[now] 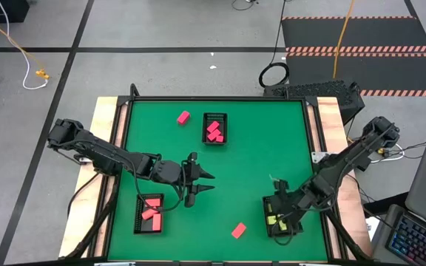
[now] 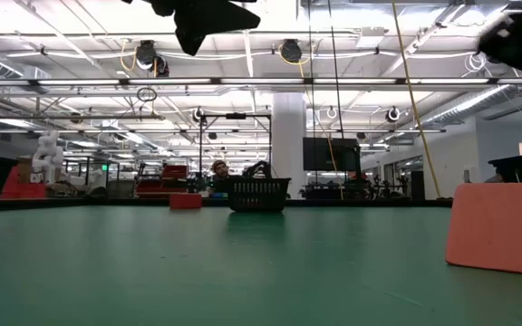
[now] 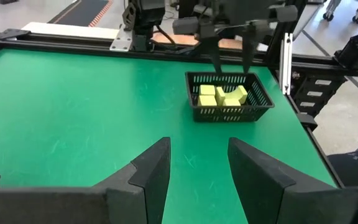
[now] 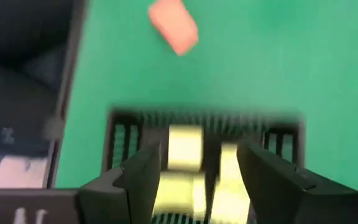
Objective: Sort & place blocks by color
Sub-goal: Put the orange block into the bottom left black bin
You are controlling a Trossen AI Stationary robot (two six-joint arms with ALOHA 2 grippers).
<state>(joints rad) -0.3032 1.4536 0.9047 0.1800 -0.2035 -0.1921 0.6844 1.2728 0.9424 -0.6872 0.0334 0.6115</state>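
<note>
My left gripper (image 1: 207, 183) is open and empty, hovering over the green mat just right of the near-left tray (image 1: 138, 215), which holds coral-red blocks (image 1: 151, 213). My right gripper (image 4: 194, 168) is open above the near-right tray (image 1: 265, 220). Its fingers stand over the yellow-green blocks (image 4: 185, 148) lying in that tray, without touching them. A third tray (image 1: 214, 117) at the far middle holds magenta-pink blocks (image 1: 213, 131). One magenta-pink block (image 1: 183, 117) lies loose left of that tray. One coral-red block (image 1: 238, 230) lies loose near the near edge, also seen as a coral-red block (image 4: 174, 26) ahead of my right gripper.
The green mat (image 1: 257, 155) is bounded by a raised black frame (image 1: 213, 98) with wooden table edges outside it. In the low view the loose coral-red block (image 2: 501, 226) sits close at right, with the far tray (image 2: 257, 193) in the distance. A laptop (image 1: 424, 233) stands beyond the table's right side.
</note>
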